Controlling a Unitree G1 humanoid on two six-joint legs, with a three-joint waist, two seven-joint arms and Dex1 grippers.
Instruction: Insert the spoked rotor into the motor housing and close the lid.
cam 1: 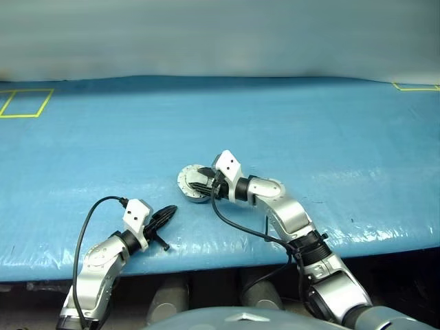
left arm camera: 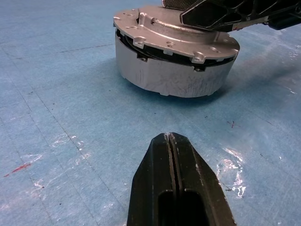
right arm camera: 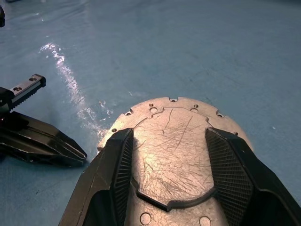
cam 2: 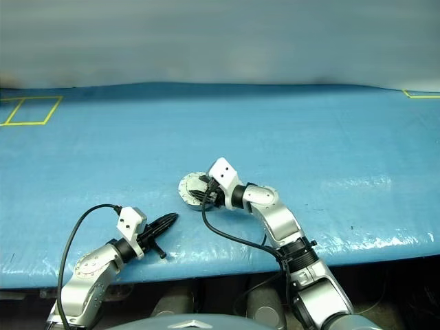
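While the lid [right arm camera: 171, 141] already lies down over the motor housing [left arm camera: 171, 80], a dark seam shows all the way round between the two, so the closing looks not quite seated; the spoked rotor is presumably shut inside, though that cannot be checked. The right gripper [right arm camera: 171, 155] sits directly over the assembly with its two fingers [right arm camera: 120, 165] spread apart, straddling the raised centre of the lid and lying flat against its scratched top face; the lid is between the jaws, under them rather than pinched by them. The left gripper [left arm camera: 170, 141] rests on the blue table [cam 1: 309, 130] with its jaws clenched together on nothing, its tips aimed at the housing's side wall, which stands a little way ahead of them and apart. To finish the step well, I judge the right hand should press straight down through the lid's centre, keeping both fingers level so the load spreads evenly and the disc does not tip at one edge. A push that drifts sideways would likely slide the smooth housing across the slick sheet, so the closed left jaws could be brought up against the wall as a stop on the far side from the push. The seam should close evenly all round before the fingers lift.
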